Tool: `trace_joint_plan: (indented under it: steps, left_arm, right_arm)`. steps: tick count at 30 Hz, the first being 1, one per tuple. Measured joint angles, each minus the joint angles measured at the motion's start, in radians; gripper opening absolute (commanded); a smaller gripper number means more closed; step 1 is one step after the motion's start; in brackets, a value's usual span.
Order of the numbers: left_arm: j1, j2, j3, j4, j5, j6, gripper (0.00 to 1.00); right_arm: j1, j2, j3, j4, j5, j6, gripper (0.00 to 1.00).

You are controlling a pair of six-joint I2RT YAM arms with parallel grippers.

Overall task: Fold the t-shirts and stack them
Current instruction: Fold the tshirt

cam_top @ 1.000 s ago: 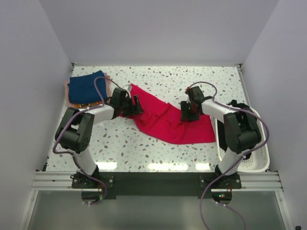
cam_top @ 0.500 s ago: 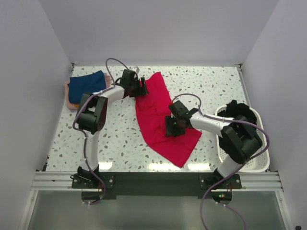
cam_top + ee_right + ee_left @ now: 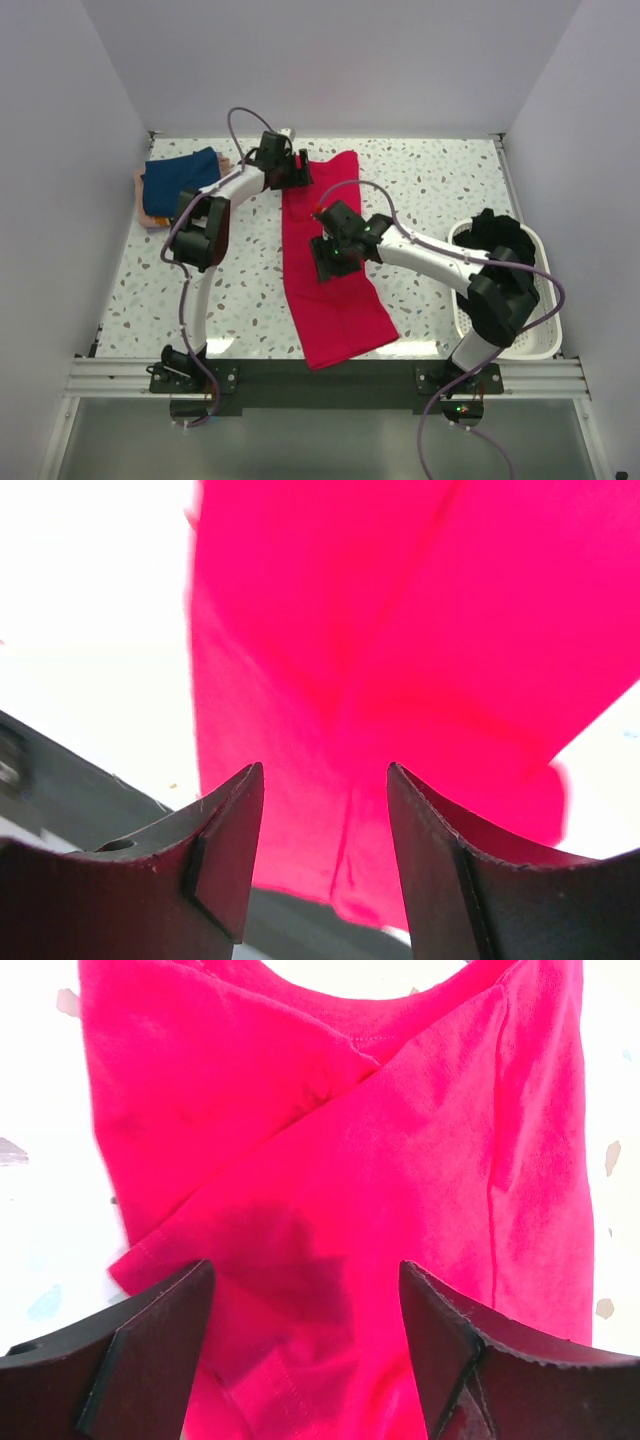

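Note:
The crimson-red t-shirt (image 3: 338,310) lies as a long strip from the back of the table to its front edge, where its lower end overhangs. At the strip's far left corner my left gripper (image 3: 300,172) stands open. In the left wrist view its fingers straddle the red t-shirt (image 3: 350,1140) with folded cloth below the left gripper (image 3: 305,1270). Over the middle of the strip, my right gripper (image 3: 324,262) is open. The right wrist view shows the right gripper (image 3: 325,770) with the red t-shirt (image 3: 400,630) beyond its fingers. A navy t-shirt (image 3: 180,178) sits folded on a pale pink one (image 3: 146,208).
The white perforated basket (image 3: 545,340) stands at the right edge with black t-shirts (image 3: 500,232) heaped in it. The navy and pink stack occupies the back left corner. The dark front rail (image 3: 400,375) runs below the shirt's overhanging end.
The red t-shirt has swung from lying crosswise to lying front to back. My left gripper moved toward the back of the table. My right gripper moved left to the centre.

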Motion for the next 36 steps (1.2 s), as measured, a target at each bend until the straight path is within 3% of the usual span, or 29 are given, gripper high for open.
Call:
trace_joint_plan:
  steps: [7, 15, 20, 26, 36]
  left_arm:
    - [0.0, -0.132, -0.08, -0.024, -0.015, 0.021, 0.82]
    - [-0.012, -0.408, -0.468, 0.104, 0.016, -0.035, 0.81]
    - [-0.058, -0.426, -0.654, 0.155, 0.038, -0.089, 0.81]
    - [-0.085, -0.396, -0.658, 0.239, 0.064, -0.113, 0.81]
    - [-0.085, -0.263, -0.497, 0.269, 0.071, -0.114, 0.81]
  right_arm:
    - [-0.15, 0.029, 0.251, 0.001, 0.042, -0.121, 0.56]
    - [-0.296, 0.277, 0.328, 0.063, -0.029, -0.171, 0.56]
    - [-0.29, 0.363, 0.328, 0.083, -0.077, -0.172, 0.56]
    - [-0.293, 0.421, 0.336, 0.118, -0.093, -0.171, 0.56]
    - [-0.337, 0.521, 0.473, 0.129, -0.117, -0.171, 0.56]
